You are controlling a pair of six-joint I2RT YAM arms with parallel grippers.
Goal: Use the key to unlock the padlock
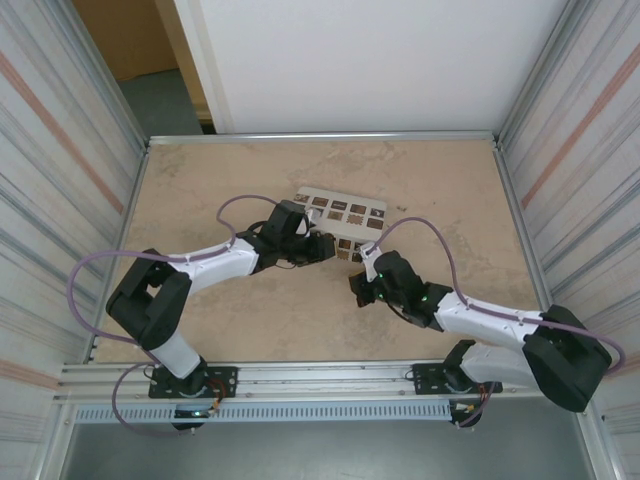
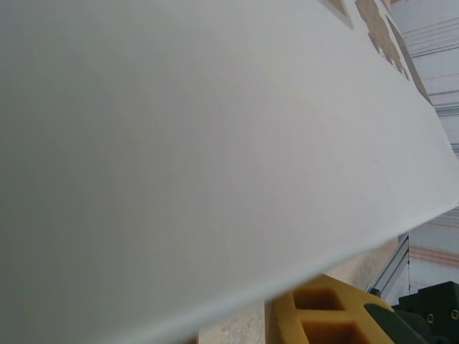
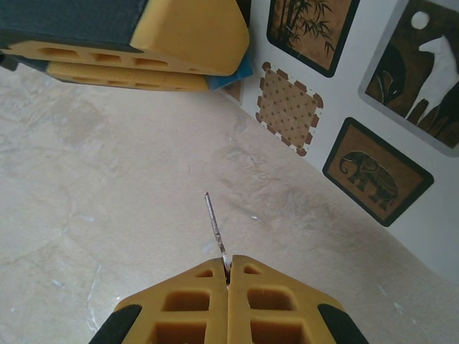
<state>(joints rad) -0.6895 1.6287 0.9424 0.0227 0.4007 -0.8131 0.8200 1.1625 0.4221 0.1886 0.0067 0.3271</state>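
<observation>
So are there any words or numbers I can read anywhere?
None: no words or numbers can be read.
The box: only pictures, such as an elephant and bamboo, no letters.
The key and the padlock: too little shows to read anything.

Pale box (image 1: pixel 340 211) with brown picture squares, elephant (image 3: pixel 376 172), bamboo (image 3: pixel 313 27), giraffe (image 3: pixel 434 64) | on beige marbled tabletop (image 1: pixel 200 180) | striped panel walls (image 1: pixel 50 150) both sides | aluminium rail (image 1: pixel 320 377) along near edge

Overhead down onto table (image 1: pixel 250 330), left wrist close against box (image 2: pixel 179 143), right wrist low facing it
</observation>
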